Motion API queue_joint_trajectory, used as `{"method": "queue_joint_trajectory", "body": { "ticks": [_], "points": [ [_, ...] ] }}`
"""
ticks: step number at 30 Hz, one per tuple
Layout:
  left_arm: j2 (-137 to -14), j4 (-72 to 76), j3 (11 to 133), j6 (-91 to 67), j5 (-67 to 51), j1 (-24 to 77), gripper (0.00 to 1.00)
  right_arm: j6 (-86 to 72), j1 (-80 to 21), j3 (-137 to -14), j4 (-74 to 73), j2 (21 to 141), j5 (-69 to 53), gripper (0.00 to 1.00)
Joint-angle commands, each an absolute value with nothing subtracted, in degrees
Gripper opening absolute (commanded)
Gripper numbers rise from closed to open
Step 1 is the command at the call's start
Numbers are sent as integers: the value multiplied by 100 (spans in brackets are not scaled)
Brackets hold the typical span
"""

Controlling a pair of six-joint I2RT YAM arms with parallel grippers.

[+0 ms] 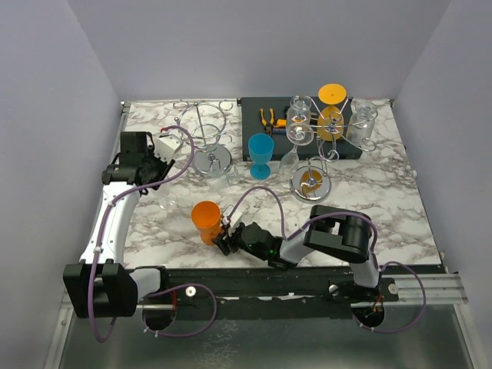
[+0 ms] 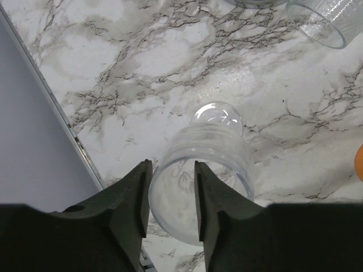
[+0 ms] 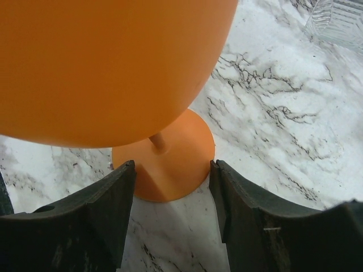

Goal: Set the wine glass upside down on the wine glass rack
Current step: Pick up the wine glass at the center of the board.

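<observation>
Top external view has the orange wine glass (image 1: 206, 218) standing upright on the marble bench (image 1: 384, 207). The right tool (image 1: 224, 239) lies low just to its right, reaching in sideways, which suits a grip on the stem rather than the bowl. The bowl looks empty. Beyond the orange wine glass stands a wire rack (image 1: 204, 137) with bare rings, the likely home for it. Beyond and far to the right, a second rack (image 1: 330, 123) already carries glasses hung foot-up. A blue glass (image 1: 260, 154) stands beyond the orange one and to its right, with nothing visible inside, and a dark tray (image 1: 250, 108) farther back holds pliers (image 1: 268, 117). The left arm (image 1: 115, 211) bends in to the left of the orange glass. Left wrist view shows the left tool (image 2: 172, 170) with fingers a little apart, straddling the rim wall of a clear wine glass (image 2: 221, 164). The gap looks wider than the wall, so I judge it loose, not clamped. That glass is empty, with marble showing through it; whether it stands or leans I cannot tell. Right wrist view puts the right tool's fingers wide apart on either side of the orange glass's foot, touching nothing, with the stem centred ahead and ready to be closed on.
</observation>
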State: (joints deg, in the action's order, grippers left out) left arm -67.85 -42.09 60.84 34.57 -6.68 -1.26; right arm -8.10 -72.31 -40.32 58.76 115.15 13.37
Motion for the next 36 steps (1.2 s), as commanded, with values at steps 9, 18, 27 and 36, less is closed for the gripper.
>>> {"method": "queue_joint_trajectory", "body": {
  "ticks": [9, 18, 27, 36],
  "points": [
    [-6715, -4137, 6159, 3311, -800, -183, 67, -817, -7284, -3855, 5686, 11566, 1089, 72],
    [-6646, -4124, 6169, 3337, -623, -183, 69, -720, -7283, -3503, 5353, 10670, 1164, 84],
    [-6436, -4115, 6305, 3672, -110, -193, 69, -556, -7265, -3250, 4183, 9103, 1741, 86],
    [-6238, -4077, 6316, 3588, -245, -202, 69, -744, -6923, -3729, 2941, 8574, 2360, 76]
  ]
}}
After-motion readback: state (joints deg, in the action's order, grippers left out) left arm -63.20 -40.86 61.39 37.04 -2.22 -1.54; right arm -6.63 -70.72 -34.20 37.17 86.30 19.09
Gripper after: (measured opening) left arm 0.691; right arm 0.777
